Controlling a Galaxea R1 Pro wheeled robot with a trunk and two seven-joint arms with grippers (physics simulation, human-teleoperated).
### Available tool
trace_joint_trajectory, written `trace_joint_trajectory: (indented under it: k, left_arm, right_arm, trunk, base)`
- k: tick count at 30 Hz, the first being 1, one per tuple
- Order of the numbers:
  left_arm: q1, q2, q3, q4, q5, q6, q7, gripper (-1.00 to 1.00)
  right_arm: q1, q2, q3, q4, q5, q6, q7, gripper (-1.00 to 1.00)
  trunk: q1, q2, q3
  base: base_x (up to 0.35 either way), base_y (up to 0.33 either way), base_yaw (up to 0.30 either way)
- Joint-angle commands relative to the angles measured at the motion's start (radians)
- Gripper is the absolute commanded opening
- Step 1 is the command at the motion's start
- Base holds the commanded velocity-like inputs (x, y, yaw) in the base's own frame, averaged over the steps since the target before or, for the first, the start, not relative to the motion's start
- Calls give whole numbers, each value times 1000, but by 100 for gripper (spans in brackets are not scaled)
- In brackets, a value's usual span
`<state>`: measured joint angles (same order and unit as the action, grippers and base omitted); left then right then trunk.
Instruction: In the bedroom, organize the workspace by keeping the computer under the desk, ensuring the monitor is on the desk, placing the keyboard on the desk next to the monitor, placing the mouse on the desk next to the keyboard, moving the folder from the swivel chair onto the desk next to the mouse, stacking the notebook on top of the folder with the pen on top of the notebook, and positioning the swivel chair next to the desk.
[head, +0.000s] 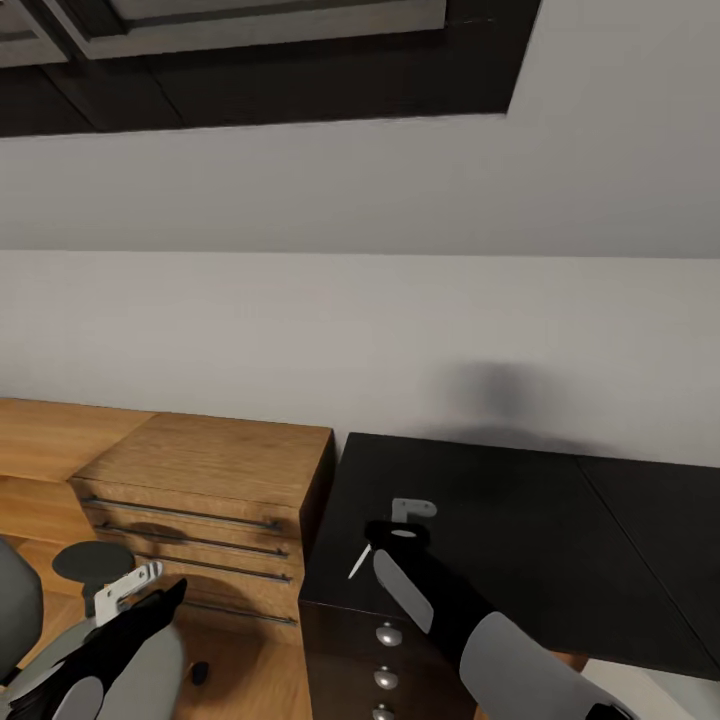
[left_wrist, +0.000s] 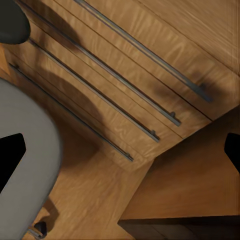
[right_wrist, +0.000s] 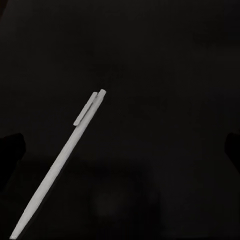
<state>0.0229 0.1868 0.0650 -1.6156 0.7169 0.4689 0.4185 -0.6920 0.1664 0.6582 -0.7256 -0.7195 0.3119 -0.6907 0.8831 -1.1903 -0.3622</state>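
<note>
Pen (head: 359, 562), a thin white stick with a clip at one end, lies on the glossy black desk (head: 520, 540) near its front left corner, just beside the right gripper (head: 412, 512). In the head view the pen sits slightly toward the robot's left of that gripper and slants diagonally across the desk top. In the right wrist view the pen (right_wrist: 60, 162) runs slantwise between the two dark fingertips at the picture's edges, which stand wide apart and hold nothing. The right arm is clearly the nearer one. The left gripper (head: 128, 588) hangs low beside a light wooden drawer chest (head: 210, 470) with long metal handles, next to the grey padded swivel chair (head: 15, 610); its fingertips are also spread and empty. A small dark object (head: 200, 672), a caster of the swivel chair, rests on the wooden floor (head: 250, 680).
</note>
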Motion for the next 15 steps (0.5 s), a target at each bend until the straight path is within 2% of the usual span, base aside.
trace_joint_trajectory:
  k: [1,7,15]
  left_arm:
    - [0,0,-6,-2,10,2,7,100]
    - [0,-1,-44,-3,10,2,8,100]
    - [0,1,-52,-3,10,2,9,100]
  right_arm:
    - [-1,0,6,17,-4,4,-6,100]
    - [-3,2,7,88,-2,4,61,100]
    - [-3,4,7,99,-1,4,84,100]
  trunk:
    - [0,-1,-1]
    - [0,-1,-1]
    - [0,-1,-1]
  base:
    - [2,1,1]
    - [156,80,0]
    - [127,94,0]
